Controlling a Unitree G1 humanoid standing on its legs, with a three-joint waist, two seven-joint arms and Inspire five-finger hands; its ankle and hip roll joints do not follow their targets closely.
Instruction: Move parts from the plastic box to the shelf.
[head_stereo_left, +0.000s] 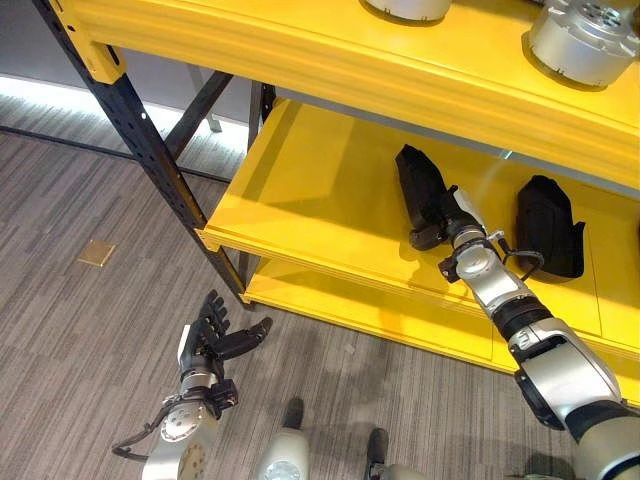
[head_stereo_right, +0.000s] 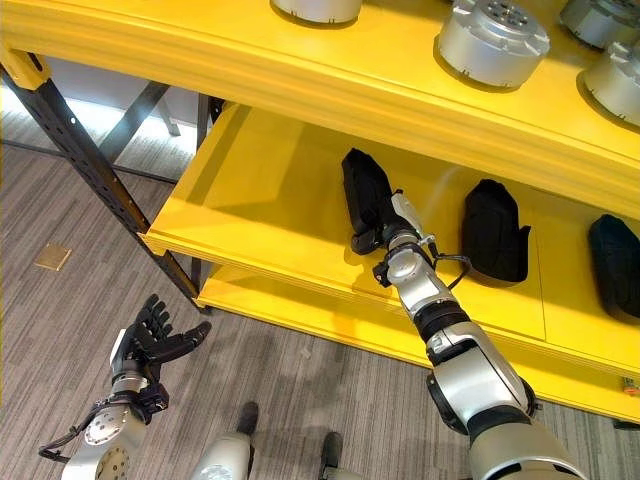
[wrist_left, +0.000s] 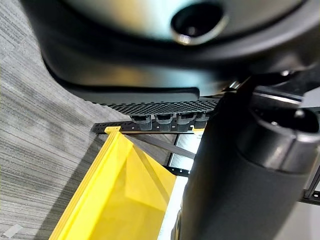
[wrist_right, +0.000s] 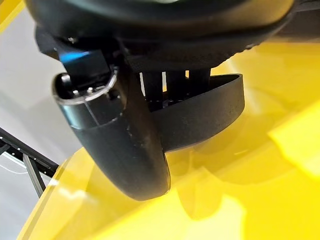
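Yellow shelf (head_stereo_right: 260, 215): my right hand (head_stereo_right: 385, 225) grips a curved black matte part (head_stereo_right: 362, 190), fingers partly hidden; left hand (head_stereo_left: 215, 335) spread above grey carpet (head_stereo_left: 80, 330).

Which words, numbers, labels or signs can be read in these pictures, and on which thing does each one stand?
No text can be read in any view.
Yellow shelf: no legible print on its boards.
Black parts on the lower board: plain, no label visible.
Silver parts on the upper board: no readable marking.
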